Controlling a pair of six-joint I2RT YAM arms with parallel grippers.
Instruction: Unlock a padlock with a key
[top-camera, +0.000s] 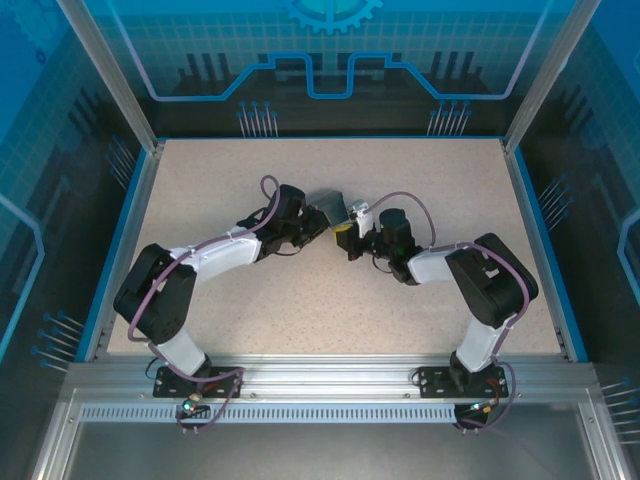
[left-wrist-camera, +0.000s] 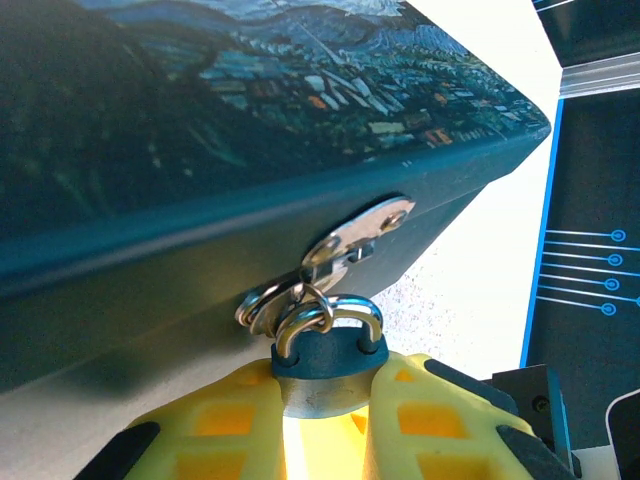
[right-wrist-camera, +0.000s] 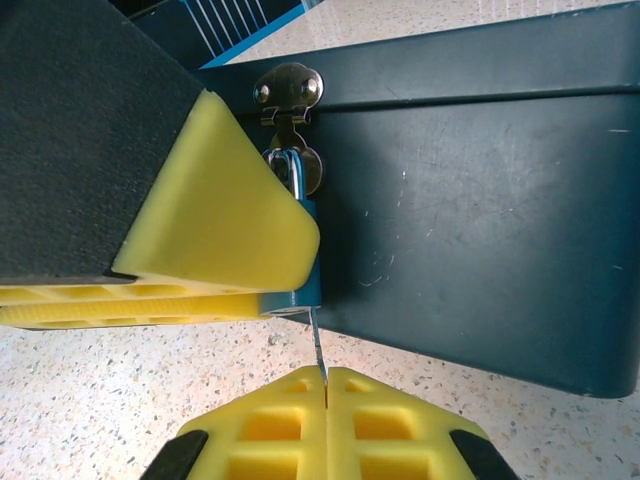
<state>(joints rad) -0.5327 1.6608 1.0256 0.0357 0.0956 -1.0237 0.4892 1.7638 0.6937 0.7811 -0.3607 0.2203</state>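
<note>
Surface: tin (top-camera: 330, 203) is set on tabletop (top-camera: 250, 320), toward far edge.
Left gripper (left-wrist-camera: 325, 405): clamped on padlock (left-wrist-camera: 320, 355), hung from tin's hasp (left-wrist-camera: 365, 228).
Right gripper (right-wrist-camera: 327, 380): jaws closed on key (right-wrist-camera: 317, 350) (tip at padlock's underside).

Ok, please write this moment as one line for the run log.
left gripper: shut on padlock at tin hasp | right gripper: shut on key | key tip: at padlock underside | shackle: closed
</note>
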